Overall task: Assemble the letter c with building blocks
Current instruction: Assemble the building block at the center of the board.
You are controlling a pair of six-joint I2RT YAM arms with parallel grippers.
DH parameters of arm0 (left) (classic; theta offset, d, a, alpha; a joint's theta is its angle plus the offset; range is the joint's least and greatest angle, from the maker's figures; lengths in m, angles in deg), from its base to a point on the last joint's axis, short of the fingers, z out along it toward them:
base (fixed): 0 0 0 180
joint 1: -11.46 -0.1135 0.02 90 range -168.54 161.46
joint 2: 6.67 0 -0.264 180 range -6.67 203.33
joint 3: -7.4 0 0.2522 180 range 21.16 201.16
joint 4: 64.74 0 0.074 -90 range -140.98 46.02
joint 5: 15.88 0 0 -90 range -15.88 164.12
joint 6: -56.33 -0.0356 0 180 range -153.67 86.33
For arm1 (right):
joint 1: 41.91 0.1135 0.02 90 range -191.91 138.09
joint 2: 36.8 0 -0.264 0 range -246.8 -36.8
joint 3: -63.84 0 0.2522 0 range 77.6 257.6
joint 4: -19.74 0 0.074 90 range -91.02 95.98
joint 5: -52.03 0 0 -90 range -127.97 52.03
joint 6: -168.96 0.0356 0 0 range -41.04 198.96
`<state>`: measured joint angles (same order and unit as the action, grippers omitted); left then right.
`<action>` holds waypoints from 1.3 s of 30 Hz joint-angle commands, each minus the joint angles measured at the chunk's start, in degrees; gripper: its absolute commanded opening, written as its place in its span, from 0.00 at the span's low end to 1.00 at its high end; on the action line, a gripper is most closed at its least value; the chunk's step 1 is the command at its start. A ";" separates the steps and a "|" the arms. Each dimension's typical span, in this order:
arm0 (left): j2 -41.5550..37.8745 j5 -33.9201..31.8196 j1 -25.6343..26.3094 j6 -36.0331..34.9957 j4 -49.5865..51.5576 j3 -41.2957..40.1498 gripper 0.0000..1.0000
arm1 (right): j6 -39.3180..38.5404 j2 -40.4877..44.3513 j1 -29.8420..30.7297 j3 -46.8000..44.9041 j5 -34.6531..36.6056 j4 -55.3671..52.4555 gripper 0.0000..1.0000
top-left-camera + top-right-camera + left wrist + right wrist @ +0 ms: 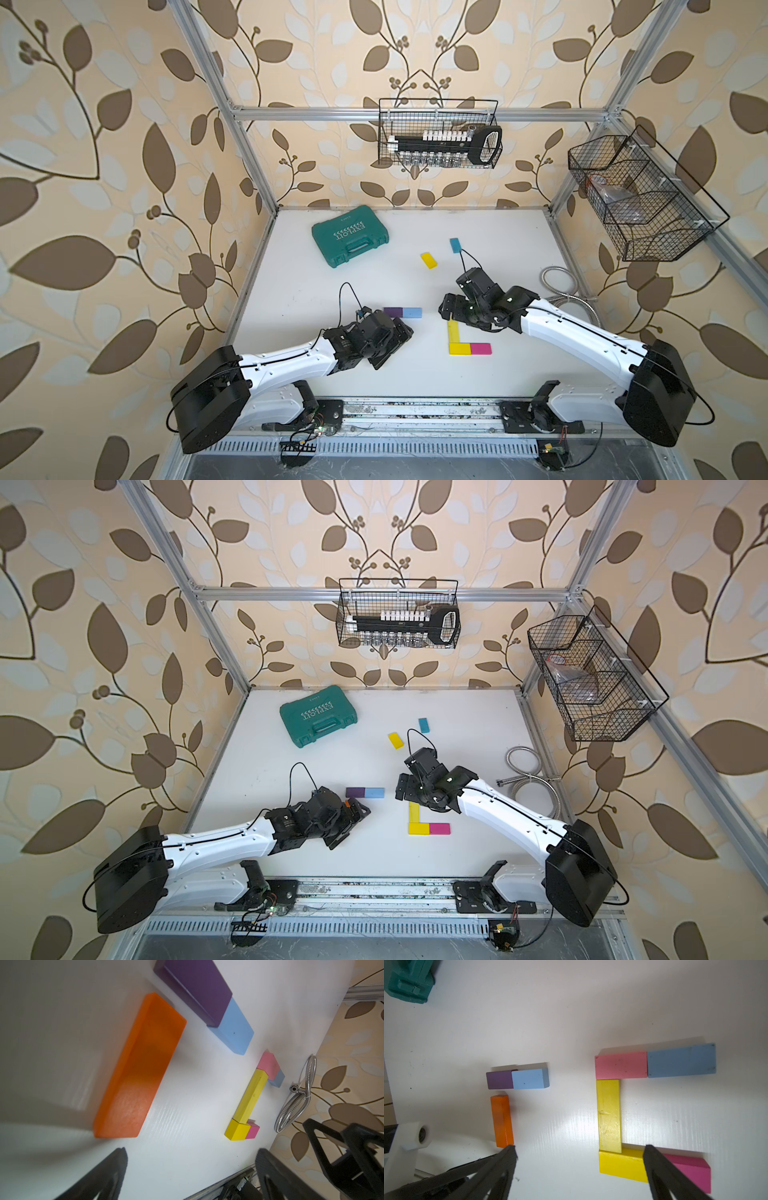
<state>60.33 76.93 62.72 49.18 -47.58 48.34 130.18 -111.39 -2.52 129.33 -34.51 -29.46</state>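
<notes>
Blocks lie flat on the white table [291, 291] in both top views. Toward the back you have a teal block [455, 245] and a loose yellow block [428, 260], near each other but apart, with the green case [350, 235] to their left. Mid-table, a purple block [393, 312] and a light blue block [412, 312] sit end to end, touching. The left gripper [405, 332] is just on the robot's side of that pair; in a top view an orange block [347, 802] peeks out beside it. To the right, a yellow spine block [453, 330] meets a yellow corner block [459, 348], which touches a magenta block [481, 348]; the right gripper [445, 309] covers the spine's far end. A metal hose [559, 286] lies coiled at the right edge. Left wrist view: both fingers [108, 1174] stand wide apart with nothing between them; the orange block lies ahead, clear of both, beside the purple and light blue pair. Right wrist view: the fingers [500, 1167] are likewise spread and grasp nothing. Here you see the full figure: a pink block [620, 1065] and a grey-blue block [681, 1060] form one arm, end to end, the pink one touching the spine's end; the corner and magenta blocks form the opposite arm. One fingertip overlaps the corner-magenta seam; it is above the blocks, not touching them.
</notes>
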 commanded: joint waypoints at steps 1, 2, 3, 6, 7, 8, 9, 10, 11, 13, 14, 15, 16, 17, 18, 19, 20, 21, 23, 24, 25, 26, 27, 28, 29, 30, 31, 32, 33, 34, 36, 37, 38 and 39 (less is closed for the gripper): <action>0.66 -0.18 -1.31 -1.53 0.40 0.11 0.99 | -0.07 -0.51 0.00 1.69 0.70 -0.59 0.94; 0.76 0.04 -1.73 -1.78 0.42 0.24 0.99 | -0.08 -0.41 -0.02 1.73 0.80 -0.84 0.94; 0.85 0.30 -2.23 -2.12 0.47 0.45 0.99 | -0.17 -0.43 -0.02 1.83 0.90 -0.94 0.94; 1.02 1.12 -3.48 -3.04 0.81 0.96 0.99 | -0.26 -0.30 -0.02 1.92 1.10 -0.95 0.94; 1.11 1.23 -3.70 -3.13 0.85 1.11 0.99 | -0.25 -0.38 -0.02 2.00 1.11 -1.05 0.94; 1.11 1.32 -3.80 -3.30 0.97 1.16 0.99 | -0.29 -0.43 -0.02 2.05 1.11 -1.10 0.94; 1.24 1.40 -3.89 -3.44 0.95 1.28 0.99 | -0.24 -0.53 -0.08 2.00 1.11 -1.06 0.94; 1.36 1.49 -3.89 -3.48 0.91 1.35 0.99 | -0.25 -0.63 -0.09 2.00 1.11 -1.05 0.94; 1.51 1.58 -3.89 -3.41 0.83 1.30 0.99 | -0.25 -0.72 -0.11 1.99 1.03 -0.95 0.94; 1.72 1.98 -3.89 -3.42 0.54 1.22 0.99 | -0.27 -0.99 -0.11 2.09 1.00 -0.98 0.94; 1.79 2.06 -3.89 -3.42 0.47 1.15 0.99 | -0.27 -1.08 -0.11 2.12 0.94 -0.91 0.94; 1.82 2.24 -3.89 -3.33 0.34 1.12 0.99 | -0.29 -1.14 -0.11 2.10 0.99 -0.94 0.94; 1.82 2.41 -3.89 -3.25 0.00 0.91 0.99 | -0.26 -1.23 -0.11 2.09 0.93 -0.88 0.94; 1.90 2.62 -3.89 -3.23 -0.22 0.86 0.99 | -0.29 -1.29 -0.11 2.12 0.88 -0.86 0.94; 1.99 2.75 -3.89 -3.14 -0.47 0.86 0.99 | -0.25 -1.42 -0.11 2.09 0.88 -0.76 0.94; 2.16 2.97 -3.89 -3.05 -0.66 0.86 0.99 | -0.25 -1.44 -0.11 2.06 0.78 -0.75 0.94; 2.25 3.04 -3.89 -3.08 -0.89 0.93 0.99 | -0.25 -1.59 -0.11 2.13 0.77 -0.61 0.94; 2.42 3.14 -3.89 -3.13 -1.18 0.94 0.99 | -0.18 -1.67 -0.11 2.15 0.75 -0.61 0.94; 2.74 3.29 -3.89 -3.04 -1.45 1.13 0.99 | -0.16 -1.78 -0.11 2.00 0.61 -0.54 0.94; 3.02 3.40 -3.89 -3.07 -1.72 1.17 0.99 | -0.16 -1.71 -0.11 1.99 0.59 -0.54 0.94; 3.28 3.47 -3.88 -3.06 -1.81 1.21 0.99 | -0.15 -1.68 -0.11 1.95 0.58 -0.55 0.94; 3.44 3.44 -3.86 -3.05 -1.98 1.29 0.99 | -0.15 -1.65 -0.11 1.93 0.66 -0.64 0.94; 3.63 3.50 -3.83 -3.12 -2.14 1.34 0.99 | -0.16 -1.59 -0.11 1.90 0.67 -0.61 0.94; 3.79 3.60 -3.82 -3.05 -2.33 1.24 0.99 | -0.16 -1.45 -0.11 1.97 0.75 -0.73 0.94; 3.90 3.55 -3.80 -3.10 -2.43 1.36 0.99 | -0.16 -1.49 -0.11 1.85 0.75 -0.74 0.94; 4.00 3.60 -3.80 -3.00 -2.52 1.30 0.99 | -0.16 -1.42 -0.11 1.80 0.84 -0.74 0.94; 4.09 3.61 -3.80 -3.04 -2.65 1.46 0.99 | -0.16 -1.39 -0.10 1.73 0.85 -0.61 0.94; 4.18 3.54 -3.83 -3.05 -2.59 1.47 0.99 | -0.07 -1.45 -0.11 1.72 0.76 -0.61 0.94; 4.24 3.46 -3.84 -3.14 -2.61 1.57 0.99 | -0.15 -1.45 -0.10 1.75 0.78 -0.59 0.94; 4.34 3.44 -3.87 -3.18 -2.61 1.73 0.99 | -0.16 -1.47 -0.11 1.68 0.77 -0.66 0.94; 4.57 3.43 -3.87 -3.25 -2.67 1.86 0.99 | -0.07 -1.39 -0.11 1.63 0.75 -0.62 0.94; 4.67 3.42 -3.87 -3.23 -2.74 1.90 0.99 | -0.15 -1.42 -0.11 1.59 0.75 -0.56 0.94; 4.80 3.43 -3.85 -3.31 -2.78 1.96 0.99 | -0.13 -1.41 -0.11 1.56 0.75 -0.59 0.94; 4.96 3.41 -3.88 -3.31 -2.91 2.02 0.99 | -0.22 -1.41 -0.09 1.46 0.75 -0.59 0.94</action>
<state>64.83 79.96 59.03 47.21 -49.64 48.64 130.14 -112.54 -2.56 129.48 -34.53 -29.55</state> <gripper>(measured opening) 0.989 0.938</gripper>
